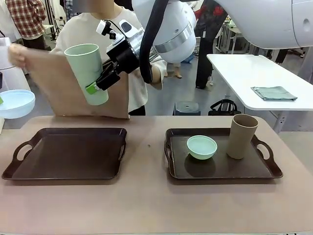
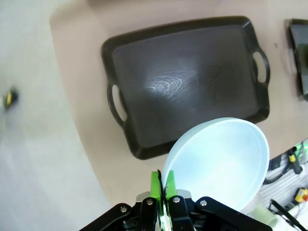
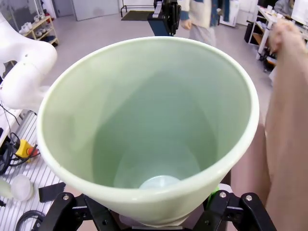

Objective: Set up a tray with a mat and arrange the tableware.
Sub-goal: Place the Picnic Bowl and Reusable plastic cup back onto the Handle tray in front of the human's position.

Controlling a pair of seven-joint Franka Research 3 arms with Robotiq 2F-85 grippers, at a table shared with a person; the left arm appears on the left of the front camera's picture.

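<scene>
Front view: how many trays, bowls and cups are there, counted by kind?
Trays: 2, left tray, right tray
Bowls: 2, pale blue bowl, mint green bowl
Cups: 2, light green cup, tan cup
Total: 6

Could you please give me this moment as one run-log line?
left gripper: shut on blue bowl near left tray | right gripper: gripping green cup | right tray: mint bowl, tan cup | person: holding mat
</scene>
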